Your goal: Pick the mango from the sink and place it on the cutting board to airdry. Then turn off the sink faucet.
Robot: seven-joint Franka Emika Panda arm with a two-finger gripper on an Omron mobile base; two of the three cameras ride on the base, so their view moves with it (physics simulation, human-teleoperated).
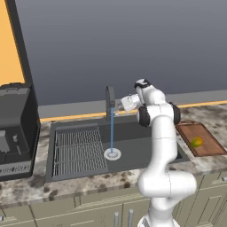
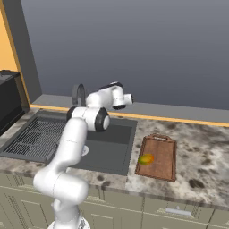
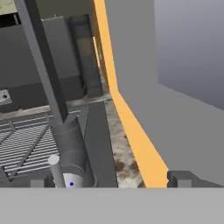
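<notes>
Mango: the small yellow-orange oval mango (image 2: 146, 159) is lying on the reddish-brown wooden cutting board (image 2: 162, 152), on the counter right of the sink.
Arm: the white arm is reaching back toward the wall, its gripper (image 1: 118, 106) hovering just beside the slim dark grey faucet (image 1: 109, 103).
Jaws: standing wide apart, holding nothing.
Faucet: a thin blue stream is running down to the round silver drain (image 1: 112, 154).
Sink: the dark grey basin (image 1: 137, 142) is lying beside its ribbed wire rack (image 1: 79, 150).
Surroundings: a black appliance (image 1: 15, 128) is standing left of the sink.

place: kitchen | signs: sink (image 1: 133, 133), faucet (image 1: 109, 103), countertop (image 2: 201, 152), cabinets (image 1: 88, 208)
</notes>
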